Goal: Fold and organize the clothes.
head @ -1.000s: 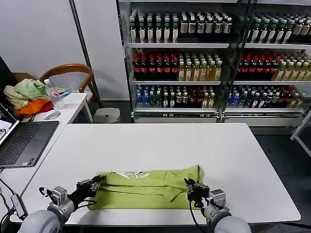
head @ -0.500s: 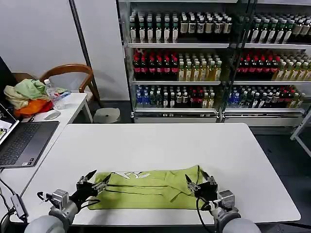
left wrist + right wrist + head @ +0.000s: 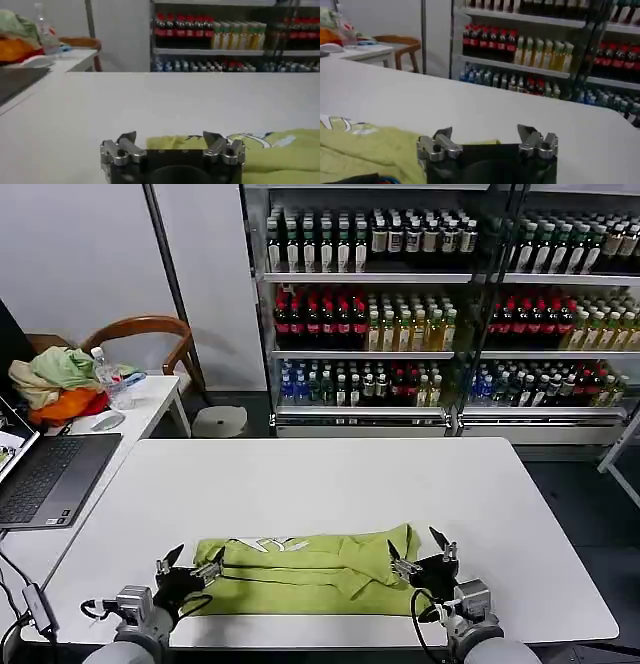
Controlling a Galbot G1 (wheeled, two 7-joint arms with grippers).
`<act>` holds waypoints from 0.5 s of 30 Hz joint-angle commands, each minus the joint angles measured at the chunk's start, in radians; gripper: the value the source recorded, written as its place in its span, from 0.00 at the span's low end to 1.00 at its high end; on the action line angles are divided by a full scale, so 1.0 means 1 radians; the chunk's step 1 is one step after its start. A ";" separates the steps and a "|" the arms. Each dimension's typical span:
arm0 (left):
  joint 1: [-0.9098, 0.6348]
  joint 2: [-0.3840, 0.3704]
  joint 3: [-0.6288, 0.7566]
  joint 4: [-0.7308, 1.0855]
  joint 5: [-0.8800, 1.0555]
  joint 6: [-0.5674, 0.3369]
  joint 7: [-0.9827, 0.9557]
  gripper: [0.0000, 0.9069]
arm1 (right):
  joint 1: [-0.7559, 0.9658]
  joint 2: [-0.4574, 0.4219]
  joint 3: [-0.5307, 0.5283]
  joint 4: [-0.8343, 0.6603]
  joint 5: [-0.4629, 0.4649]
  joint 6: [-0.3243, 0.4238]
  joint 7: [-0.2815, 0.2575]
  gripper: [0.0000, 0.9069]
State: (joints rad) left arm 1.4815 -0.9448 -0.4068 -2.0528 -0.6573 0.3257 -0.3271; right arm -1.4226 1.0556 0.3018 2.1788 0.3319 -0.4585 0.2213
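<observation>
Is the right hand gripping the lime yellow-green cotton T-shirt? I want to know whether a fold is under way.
No: in the head view the right hand is open beside the lime yellow-green cotton T-shirt, its fingers spread with no cloth between them.

Setting is reading as a mock retail or convenience-store test space inside a lab or office: tall glass-fronted metal display shelving (image 3: 440, 314) is lining the back wall, carrying tidy rows of dark, red, yellow and clear bottled drinks (image 3: 365, 324). A plain white rectangular work table (image 3: 330, 484) is standing in front of it on a dark floor. To the side, a smaller white desk (image 3: 150, 399) is holding an open grey laptop (image 3: 45, 474), a clear plastic water bottle (image 3: 105, 374) and a heap of pale green, cream and orange cloth (image 3: 55, 384), with a curved wooden chair (image 3: 150, 334) sitting behind it.
</observation>
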 commanded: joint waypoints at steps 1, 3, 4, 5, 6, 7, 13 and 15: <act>-0.028 -0.032 0.068 0.016 -0.019 0.006 -0.137 1.00 | -0.008 0.005 0.001 -0.003 -0.049 0.010 -0.007 1.00; -0.029 -0.033 0.078 0.023 -0.018 0.013 -0.154 1.00 | -0.007 0.007 -0.001 -0.007 -0.058 0.011 -0.008 1.00; -0.030 -0.035 0.081 0.029 -0.018 0.019 -0.160 1.00 | -0.007 0.008 -0.001 -0.009 -0.060 0.012 -0.008 1.00; -0.030 -0.035 0.082 0.031 -0.018 0.022 -0.163 1.00 | -0.006 0.009 -0.001 -0.010 -0.061 0.012 -0.008 1.00; -0.028 -0.035 0.086 0.036 -0.018 0.022 -0.167 1.00 | -0.006 0.009 -0.001 -0.012 -0.061 0.013 -0.008 1.00; -0.027 -0.036 0.088 0.037 -0.017 0.019 -0.170 1.00 | -0.005 0.009 -0.001 -0.012 -0.061 0.013 -0.008 1.00; -0.037 -0.039 0.095 0.040 -0.021 0.008 -0.180 1.00 | -0.004 0.010 -0.004 -0.016 -0.061 0.013 -0.008 1.00; -0.046 -0.043 0.097 0.047 -0.023 -0.001 -0.178 1.00 | -0.003 0.008 -0.002 -0.016 -0.061 0.012 -0.008 1.00</act>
State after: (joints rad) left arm 1.4522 -0.9781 -0.3313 -2.0223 -0.6725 0.3327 -0.4623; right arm -1.4240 1.0644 0.2976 2.1652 0.2844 -0.4492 0.2148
